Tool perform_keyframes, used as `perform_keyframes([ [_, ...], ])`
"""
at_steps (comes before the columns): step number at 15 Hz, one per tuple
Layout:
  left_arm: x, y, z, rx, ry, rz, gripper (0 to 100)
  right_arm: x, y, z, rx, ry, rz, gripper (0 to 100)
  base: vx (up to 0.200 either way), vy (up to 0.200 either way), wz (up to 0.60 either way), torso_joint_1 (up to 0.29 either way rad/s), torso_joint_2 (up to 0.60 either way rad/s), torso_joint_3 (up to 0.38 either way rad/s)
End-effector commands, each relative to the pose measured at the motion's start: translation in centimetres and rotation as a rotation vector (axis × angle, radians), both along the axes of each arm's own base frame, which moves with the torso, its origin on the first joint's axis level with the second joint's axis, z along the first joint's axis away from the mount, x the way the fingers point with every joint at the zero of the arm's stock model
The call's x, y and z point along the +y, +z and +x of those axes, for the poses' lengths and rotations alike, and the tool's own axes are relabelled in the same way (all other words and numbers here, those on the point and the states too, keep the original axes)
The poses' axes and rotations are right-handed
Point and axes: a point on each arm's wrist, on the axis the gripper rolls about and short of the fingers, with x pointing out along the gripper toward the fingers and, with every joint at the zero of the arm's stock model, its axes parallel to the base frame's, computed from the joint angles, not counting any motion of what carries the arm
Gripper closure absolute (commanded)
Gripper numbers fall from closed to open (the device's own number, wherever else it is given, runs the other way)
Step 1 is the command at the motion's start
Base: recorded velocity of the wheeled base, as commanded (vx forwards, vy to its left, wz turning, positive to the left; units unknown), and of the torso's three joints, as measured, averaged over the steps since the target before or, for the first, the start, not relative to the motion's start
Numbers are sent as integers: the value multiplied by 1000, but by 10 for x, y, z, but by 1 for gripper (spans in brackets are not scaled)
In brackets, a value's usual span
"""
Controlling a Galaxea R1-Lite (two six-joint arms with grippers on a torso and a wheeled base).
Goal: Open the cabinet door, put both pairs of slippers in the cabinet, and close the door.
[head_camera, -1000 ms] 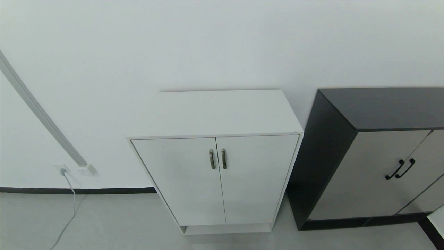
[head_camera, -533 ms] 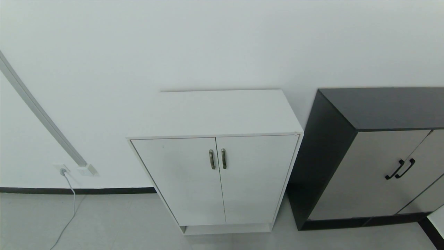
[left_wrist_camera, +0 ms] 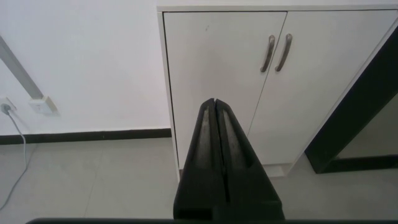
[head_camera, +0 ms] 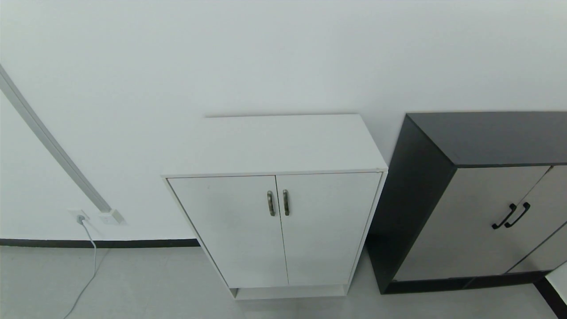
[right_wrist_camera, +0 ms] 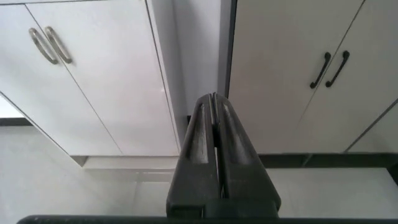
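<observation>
A white two-door cabinet (head_camera: 274,221) stands against the wall with both doors closed. Two metal handles (head_camera: 278,203) sit side by side at the doors' meeting edge. In the left wrist view my left gripper (left_wrist_camera: 214,102) is shut and empty, held well back from the white cabinet (left_wrist_camera: 249,74), whose handles (left_wrist_camera: 277,53) are in sight. In the right wrist view my right gripper (right_wrist_camera: 214,98) is also shut and empty, facing the gap between the white cabinet (right_wrist_camera: 93,81) and the dark one (right_wrist_camera: 298,74).
A dark cabinet (head_camera: 469,199) with grey doors and black handles (head_camera: 511,215) stands right of the white one. A wall socket (head_camera: 79,218) with a trailing cable (head_camera: 91,261) is at the left. Grey floor (head_camera: 133,283) lies open in front.
</observation>
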Motion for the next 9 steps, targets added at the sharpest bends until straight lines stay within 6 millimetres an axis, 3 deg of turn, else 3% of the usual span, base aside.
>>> perform_keyframes([
  [1,0,0,0,1,0,0,100,0,0,-1,-11,-10,3,100,0,0,0,0,0,0],
  [4,0,0,0,1,0,0,100,1,0,-1,-18,38,-93,100,0,0,0,0,0,0],
  [9,0,0,0,1,3,3,100,0,0,-1,-10,-4,-1,100,0,0,0,0,0,0],
])
